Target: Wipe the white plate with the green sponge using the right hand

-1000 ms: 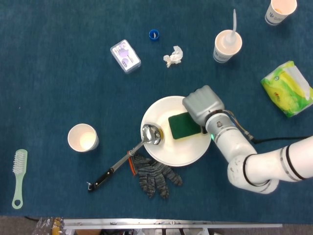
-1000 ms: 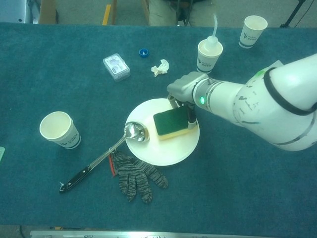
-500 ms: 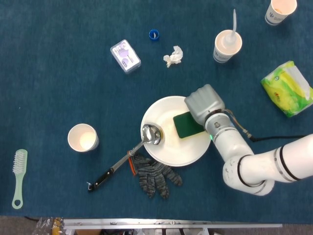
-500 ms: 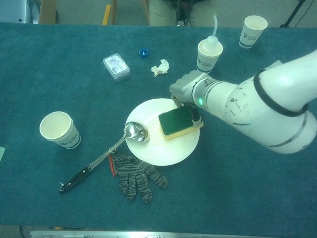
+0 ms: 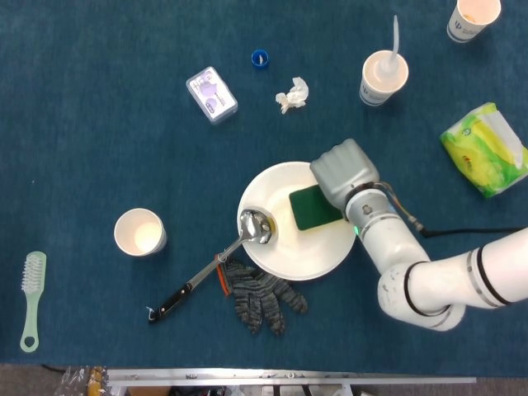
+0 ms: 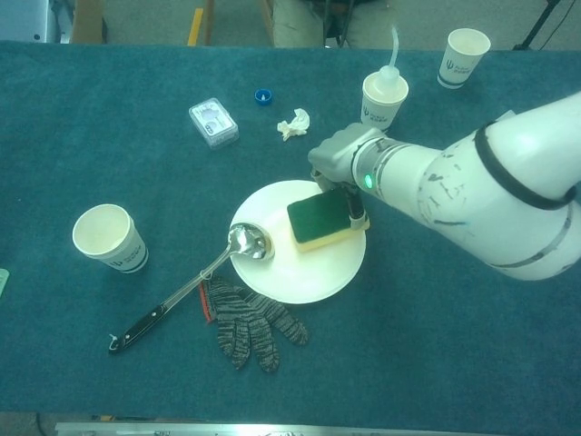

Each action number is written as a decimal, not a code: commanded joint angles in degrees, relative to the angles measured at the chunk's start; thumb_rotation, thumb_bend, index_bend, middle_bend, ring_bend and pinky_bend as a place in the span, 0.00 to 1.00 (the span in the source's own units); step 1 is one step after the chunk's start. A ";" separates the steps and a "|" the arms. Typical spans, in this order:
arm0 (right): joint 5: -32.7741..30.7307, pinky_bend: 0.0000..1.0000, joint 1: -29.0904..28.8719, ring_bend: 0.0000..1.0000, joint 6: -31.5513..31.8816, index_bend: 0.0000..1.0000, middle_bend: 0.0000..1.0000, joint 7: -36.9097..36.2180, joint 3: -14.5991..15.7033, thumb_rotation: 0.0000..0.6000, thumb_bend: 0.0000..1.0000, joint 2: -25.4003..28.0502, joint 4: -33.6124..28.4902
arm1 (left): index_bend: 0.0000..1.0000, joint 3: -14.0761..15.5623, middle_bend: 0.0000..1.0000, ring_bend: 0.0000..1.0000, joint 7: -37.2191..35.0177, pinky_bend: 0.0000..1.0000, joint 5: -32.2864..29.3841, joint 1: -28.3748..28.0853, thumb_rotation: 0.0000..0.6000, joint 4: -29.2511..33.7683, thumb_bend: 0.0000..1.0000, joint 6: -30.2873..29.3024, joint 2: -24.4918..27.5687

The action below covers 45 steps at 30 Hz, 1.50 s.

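The white plate [image 5: 299,254] [image 6: 300,272] lies at mid-table. The green sponge [image 5: 310,206] [image 6: 317,217], yellow underneath, lies flat on the plate's far right part. My right hand [image 5: 345,172] [image 6: 340,156] grips the sponge from its right end, fingers curled down over it and hiding that edge. A steel ladle [image 5: 256,226] [image 6: 249,243] rests with its bowl on the plate's left rim. My left hand appears in neither view.
A grey knit glove [image 5: 260,294] lies just in front of the plate, beside the ladle's black handle [image 5: 175,301]. Paper cups stand at left [image 5: 139,232] and back right [image 5: 384,78]. A small case [image 5: 211,94], blue cap [image 5: 260,58], crumpled tissue [image 5: 292,94], tissue pack [image 5: 486,148] and brush [image 5: 31,299] lie around.
The right hand slid the sponge rightward toward the plate's right rim, then back slightly left. Nothing else moved.
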<state>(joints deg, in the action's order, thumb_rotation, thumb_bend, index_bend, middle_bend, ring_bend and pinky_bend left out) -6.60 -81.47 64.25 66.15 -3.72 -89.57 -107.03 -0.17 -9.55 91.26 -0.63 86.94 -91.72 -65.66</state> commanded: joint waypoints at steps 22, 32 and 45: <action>-2.78 0.47 0.27 0.26 3.16 0.45 0.34 4.63 -0.29 1.00 0.12 -0.26 1.08 | 0.30 0.18 0.21 0.05 -0.14 0.09 0.20 0.05 1.00 -0.35 0.39 0.03 -0.34; -0.80 0.47 0.70 0.26 1.52 0.45 0.34 4.01 -2.02 1.00 0.12 -1.77 1.46 | 0.30 0.05 0.21 0.05 -0.65 0.09 -0.25 0.16 1.00 -0.74 0.39 0.01 -0.33; -2.79 0.47 -0.14 0.26 3.21 0.45 0.34 7.59 -1.36 1.00 0.12 -4.27 3.23 | 0.30 0.12 0.21 0.05 -1.58 0.09 -0.44 0.58 1.00 -1.46 0.39 -0.36 -0.36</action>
<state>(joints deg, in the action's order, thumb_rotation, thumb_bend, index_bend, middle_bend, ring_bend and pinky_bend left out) -9.15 -81.62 67.21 73.43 -5.25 -94.04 -103.64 -0.06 -11.14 90.80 -0.04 85.49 -92.09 -66.01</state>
